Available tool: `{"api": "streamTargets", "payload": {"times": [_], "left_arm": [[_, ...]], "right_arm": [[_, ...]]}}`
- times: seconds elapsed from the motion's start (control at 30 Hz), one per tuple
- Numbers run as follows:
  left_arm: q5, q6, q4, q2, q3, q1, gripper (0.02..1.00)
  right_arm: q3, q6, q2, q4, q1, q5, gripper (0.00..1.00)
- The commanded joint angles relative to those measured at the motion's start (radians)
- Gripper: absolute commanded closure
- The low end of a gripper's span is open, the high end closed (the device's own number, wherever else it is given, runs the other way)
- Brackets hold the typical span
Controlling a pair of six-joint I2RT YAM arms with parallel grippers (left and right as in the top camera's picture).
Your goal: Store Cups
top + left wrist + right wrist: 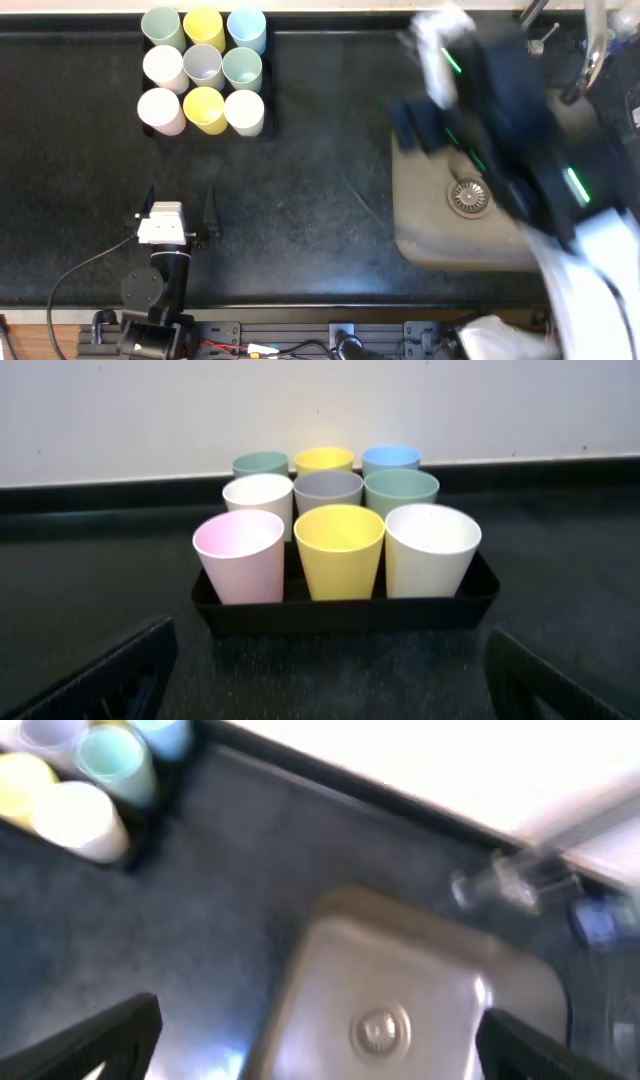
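Top view: the left gripper (180,208) is sitting wide open, cups (204,65) straight ahead of its jaws. Left wrist: nine cups are standing in a black tray (340,615) beyond the jaws. Right wrist: the right gripper (318,1015) is hanging open above the sink (400,970).

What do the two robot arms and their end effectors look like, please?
The left arm is black with a silver-white wrist block, a black cable and dark wedge-shaped end effector fingers. The right arm is black with green strips and white sections.
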State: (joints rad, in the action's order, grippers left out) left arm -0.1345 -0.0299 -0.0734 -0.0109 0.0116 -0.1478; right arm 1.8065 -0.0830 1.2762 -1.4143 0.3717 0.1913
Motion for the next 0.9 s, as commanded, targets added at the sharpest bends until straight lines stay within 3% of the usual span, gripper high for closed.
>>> {"api": "streamTargets", "payload": {"times": [0.03, 0.17, 0.4, 0.7, 0.9], "left_arm": [[0.007, -0.015, 0.001, 0.008, -0.004, 0.008, 0.020], [0.007, -0.015, 0.000, 0.008, -0.004, 0.008, 0.020], [0.007, -0.015, 0.000, 0.008, -0.004, 0.008, 0.020], [0.007, -0.015, 0.000, 0.008, -0.004, 0.008, 0.020], [0.007, -0.015, 0.000, 0.008, -0.004, 0.008, 0.020]], "right_arm": [[-0.399, 0.170, -0.306, 0.105, -0.200, -0.011, 0.003], [-0.740, 0.124, -0.600, 0.346, -0.305, -0.008, 0.003], [-1.184, 0.079, -0.953, 0.749, -0.294, 0.002, 0.003], [-1.444, 0.079, -1.265, 0.781, -0.267, 0.001, 0.003], [-1.530, 0.079, -1.266, 0.826, -0.267, 0.001, 0.003]]}}
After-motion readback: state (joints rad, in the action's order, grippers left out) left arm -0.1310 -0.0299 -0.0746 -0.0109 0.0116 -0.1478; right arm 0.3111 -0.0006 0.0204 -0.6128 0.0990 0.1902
